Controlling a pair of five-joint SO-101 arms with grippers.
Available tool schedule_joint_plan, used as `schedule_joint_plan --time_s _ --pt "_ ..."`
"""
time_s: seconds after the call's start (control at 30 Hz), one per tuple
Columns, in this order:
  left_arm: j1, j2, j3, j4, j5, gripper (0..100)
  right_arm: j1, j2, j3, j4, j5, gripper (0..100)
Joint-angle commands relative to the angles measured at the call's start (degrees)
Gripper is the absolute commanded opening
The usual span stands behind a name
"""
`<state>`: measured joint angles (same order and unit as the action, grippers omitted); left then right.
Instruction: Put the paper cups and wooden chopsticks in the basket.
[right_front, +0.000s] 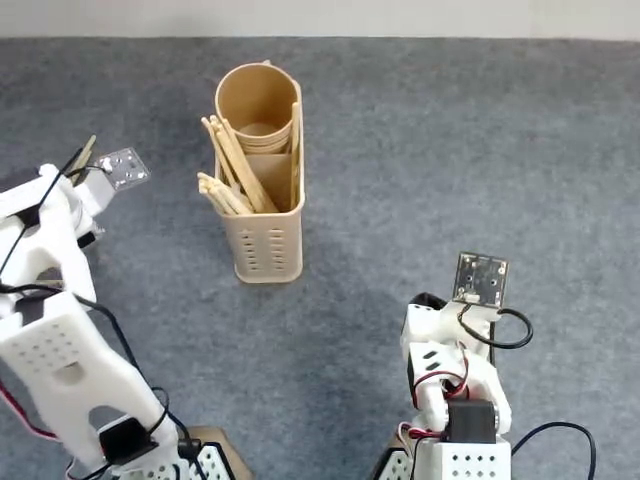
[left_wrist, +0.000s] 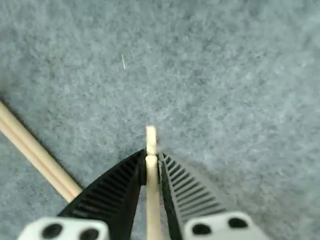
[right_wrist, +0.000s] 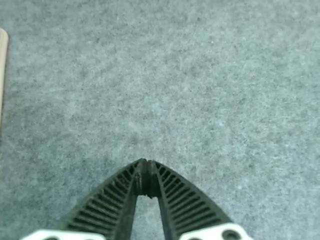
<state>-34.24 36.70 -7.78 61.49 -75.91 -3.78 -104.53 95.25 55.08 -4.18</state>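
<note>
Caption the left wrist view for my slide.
Left gripper shut on two wooden chopsticks, two more chopsticks lying on the grey mat.

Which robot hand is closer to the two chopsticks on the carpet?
Left. The left hand, gripping two chopsticks, is right beside the loose pair; the right hand is on the other side of the basket.

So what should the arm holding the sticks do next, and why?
Probably swing over toward the basket. The left end effector is shut on two chopsticks, off to the side of the basket, which already holds a cup and other chopsticks.
</note>
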Motion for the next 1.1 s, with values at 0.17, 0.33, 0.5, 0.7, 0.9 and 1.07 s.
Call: schedule_joint_plan --time_s 0.17,0.33,0.5,0.7,0.9,1.07 --pt "5.0 -0.3 -16.7 10.5 5.9 0 0.6 0.0 9.2 -0.1 0.5 0.5" --pt "8.3 -0.4 -38.5 24.8 16.1 0 0.6 0.0 9.2 -0.1 0.5 0.5" --pt "13.1 -0.4 -66.2 38.6 25.5 0 0.6 0.0 9.2 -0.1 0.5 0.5" --pt "16.4 -6.7 -85.2 40.7 44.7 0 0.6 0.0 9.2 -0.1 0.5 0.5" --pt "23.9 -22.6 -82.0 40.4 62.9 0 0.6 0.0 9.2 -0.1 0.5 0.5" --pt "35.7 -27.7 -81.5 31.3 79.8 1 0.6 0.0 9.2 -0.1 0.5 0.5"
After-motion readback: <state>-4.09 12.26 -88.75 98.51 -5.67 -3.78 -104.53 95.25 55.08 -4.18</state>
